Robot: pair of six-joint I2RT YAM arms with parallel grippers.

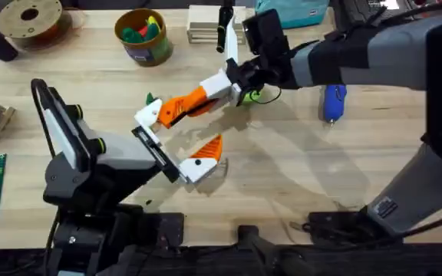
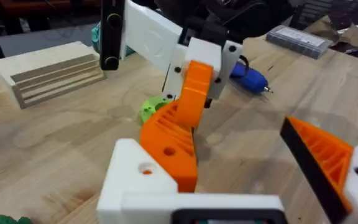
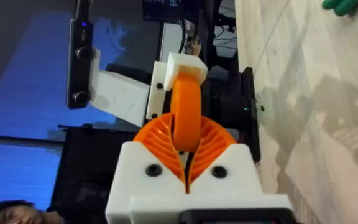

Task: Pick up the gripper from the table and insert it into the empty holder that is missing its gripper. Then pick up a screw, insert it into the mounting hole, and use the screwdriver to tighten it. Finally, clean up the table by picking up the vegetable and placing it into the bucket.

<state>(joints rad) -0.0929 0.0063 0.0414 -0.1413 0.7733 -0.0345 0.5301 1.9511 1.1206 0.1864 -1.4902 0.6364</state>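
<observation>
Two white fingers of the left gripper are seen spread wide at the near side of the table. One finger carries an orange ribbed tip. The other is the holder, a bare white block.

The gripper, a loose orange wedge, is pressed against the holder's sloped face. In the left wrist view its ribbed side and a round hole are shown touching the holder. Whether it is fully seated cannot be told. Its other end is pinched between the orange pads of the right gripper, which is reached in from the right and is closed on the wedge.

Just beyond the holder, the vegetable, small and dark green, is seen lying on the table. A bright green disc lies under the right gripper's wrist. The screwdriver, blue, lies farther right, well apart from both grippers. At the far edge the bucket is set upright with coloured toys inside, between a brown spool and a stepped wooden block.
</observation>
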